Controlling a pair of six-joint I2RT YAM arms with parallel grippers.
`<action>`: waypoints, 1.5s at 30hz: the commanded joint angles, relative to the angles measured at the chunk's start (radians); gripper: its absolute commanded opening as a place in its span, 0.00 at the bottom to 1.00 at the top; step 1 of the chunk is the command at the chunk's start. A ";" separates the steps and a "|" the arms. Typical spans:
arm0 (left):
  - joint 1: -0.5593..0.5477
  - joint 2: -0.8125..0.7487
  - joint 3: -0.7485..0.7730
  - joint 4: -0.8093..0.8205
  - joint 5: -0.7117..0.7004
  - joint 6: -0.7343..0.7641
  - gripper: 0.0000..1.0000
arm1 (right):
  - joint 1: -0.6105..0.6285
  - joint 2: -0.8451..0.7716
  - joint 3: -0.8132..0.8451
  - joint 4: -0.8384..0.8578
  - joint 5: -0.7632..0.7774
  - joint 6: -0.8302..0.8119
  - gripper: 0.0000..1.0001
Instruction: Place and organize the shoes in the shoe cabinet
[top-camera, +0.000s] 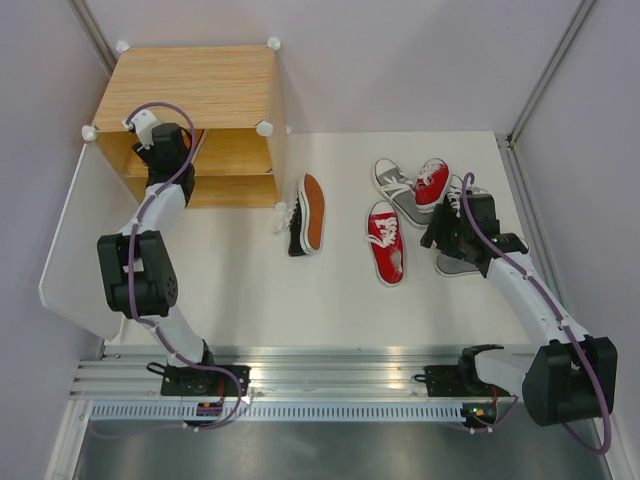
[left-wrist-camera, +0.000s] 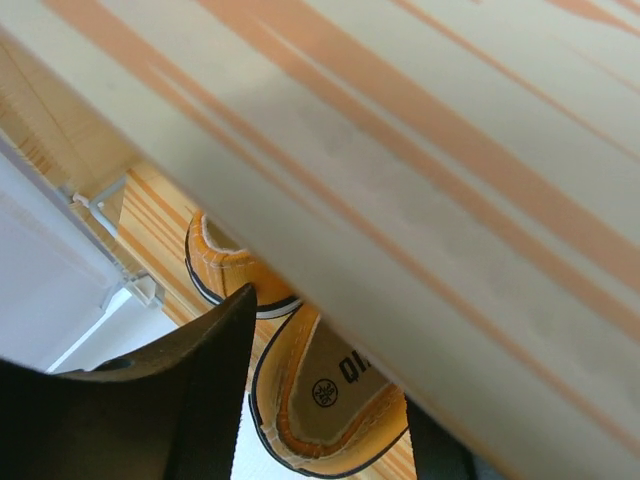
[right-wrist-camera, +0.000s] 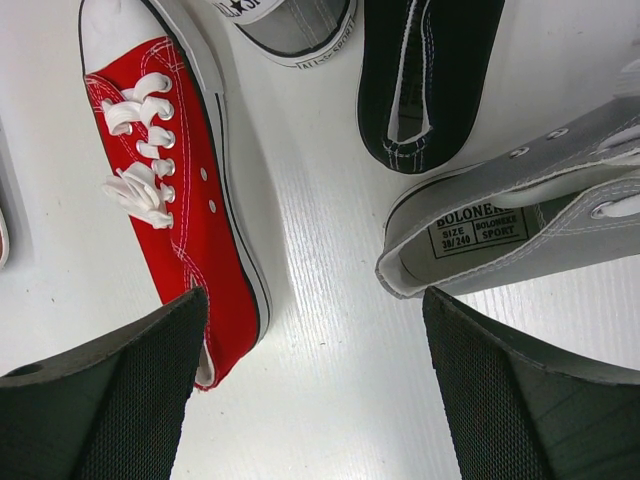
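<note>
Two orange shoes (left-wrist-camera: 335, 400) lie side by side on a wood-grain board inside the shoe cabinet (top-camera: 190, 85), paired as the sorting asks; which compartment I cannot tell. The nearer one's insole print is cut off and unreadable. The left arm (top-camera: 165, 205) reaches in, its jaws parted either side of that shoe, apparently not clamping it. Right of the cabinet, on the surface (top-camera: 250, 300), the right arm (top-camera: 525, 285) holds wide, empty jaws between a red shoe (right-wrist-camera: 170, 190) and a grey shoe (right-wrist-camera: 520, 215) labelled "BOLONEKE SIZE 38/240 BOLONEKE SPORT".
</note>
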 joint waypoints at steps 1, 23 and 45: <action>0.008 -0.084 0.007 0.064 0.061 0.034 0.62 | -0.006 -0.027 -0.001 0.026 -0.009 -0.020 0.92; 0.126 -0.323 -0.072 -0.083 0.367 0.127 0.62 | 0.016 -0.092 -0.029 0.051 -0.106 -0.060 0.91; 0.120 -0.188 -0.078 0.029 0.579 0.306 0.78 | 0.056 -0.124 -0.038 0.049 -0.066 -0.080 0.91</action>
